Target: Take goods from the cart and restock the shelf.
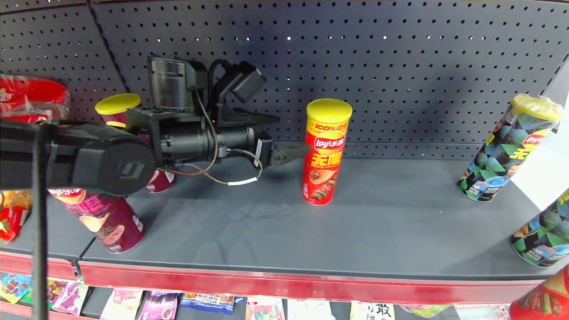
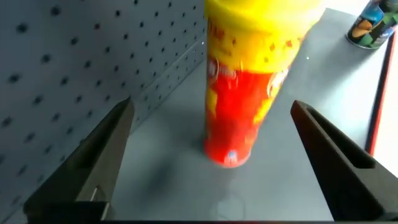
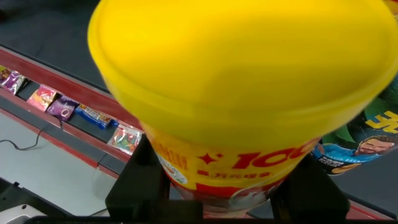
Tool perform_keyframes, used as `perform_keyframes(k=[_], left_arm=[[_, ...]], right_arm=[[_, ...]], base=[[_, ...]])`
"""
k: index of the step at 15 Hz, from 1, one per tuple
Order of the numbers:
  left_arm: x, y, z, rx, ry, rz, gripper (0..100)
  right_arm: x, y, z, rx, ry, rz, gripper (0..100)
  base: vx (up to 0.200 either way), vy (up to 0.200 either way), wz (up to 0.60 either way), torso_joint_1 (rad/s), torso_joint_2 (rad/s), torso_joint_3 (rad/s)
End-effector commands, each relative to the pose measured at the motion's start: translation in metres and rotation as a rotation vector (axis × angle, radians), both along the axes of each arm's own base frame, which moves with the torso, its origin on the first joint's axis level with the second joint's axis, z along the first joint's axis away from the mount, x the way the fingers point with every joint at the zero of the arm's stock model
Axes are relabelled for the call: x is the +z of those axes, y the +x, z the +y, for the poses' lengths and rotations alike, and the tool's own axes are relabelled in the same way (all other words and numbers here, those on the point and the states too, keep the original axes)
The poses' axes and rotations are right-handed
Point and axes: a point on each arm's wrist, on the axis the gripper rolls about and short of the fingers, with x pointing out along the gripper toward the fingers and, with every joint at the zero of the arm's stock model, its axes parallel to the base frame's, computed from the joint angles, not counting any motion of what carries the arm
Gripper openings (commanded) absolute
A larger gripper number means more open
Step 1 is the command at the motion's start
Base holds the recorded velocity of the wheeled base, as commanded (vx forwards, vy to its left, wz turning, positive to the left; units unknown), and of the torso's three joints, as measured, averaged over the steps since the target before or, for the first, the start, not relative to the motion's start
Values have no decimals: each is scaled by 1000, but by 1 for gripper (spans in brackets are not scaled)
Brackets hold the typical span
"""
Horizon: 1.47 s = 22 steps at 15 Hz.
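A red chips can [image 1: 325,151] with a yellow lid stands upright at the middle back of the grey shelf [image 1: 355,222]. My left gripper [image 1: 295,152] is open just to its left at mid-height. In the left wrist view the can [image 2: 245,93] stands a little ahead of the spread fingers [image 2: 106,155], untouched. My right gripper [image 3: 227,193] is shut on a second red can [image 3: 242,81] with a yellow lid, held below the shelf's right end. A red can [image 1: 540,298] shows at the lower right corner of the head view.
Maroon cans [image 1: 111,222] stand on the left, one partly behind my arm [image 1: 118,106]. Green-black cans [image 1: 506,146] [image 1: 540,235] stand on the right. The pegboard wall [image 1: 400,66] backs the shelf, which has a red front lip [image 1: 284,282]. Snack packets [image 1: 209,304] lie on the lower shelf.
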Motion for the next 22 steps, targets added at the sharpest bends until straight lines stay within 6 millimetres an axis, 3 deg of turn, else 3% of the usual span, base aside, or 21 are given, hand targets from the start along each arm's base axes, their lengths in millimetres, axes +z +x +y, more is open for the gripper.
perform_keyframes(k=[1, 4, 9, 20, 21, 22], left_arm=[[-6, 7, -15, -25, 2, 6, 100], [-6, 3, -25, -51, 0, 12, 100], [-10, 18, -36, -45, -5, 4, 100], [-15, 23, -67, -79, 18, 29, 100], [-17, 23, -68, -79, 20, 33, 0], [-20, 24, -68, -81, 24, 40, 0]], right_arm=[[0, 0, 0, 1, -1, 1, 0], [0, 0, 0, -2, -1, -1, 0], [0, 0, 0, -3, 0, 2, 0], [0, 0, 0, -3, 0, 2, 0], [0, 0, 0, -3, 0, 2, 0], [0, 0, 0, -3, 0, 2, 0]], base=[[0, 0, 0, 0, 0, 0], [0, 0, 0, 0, 0, 0], [0, 0, 0, 0, 0, 0], [0, 0, 0, 0, 0, 0], [0, 0, 0, 0, 0, 0], [0, 0, 0, 0, 0, 0]])
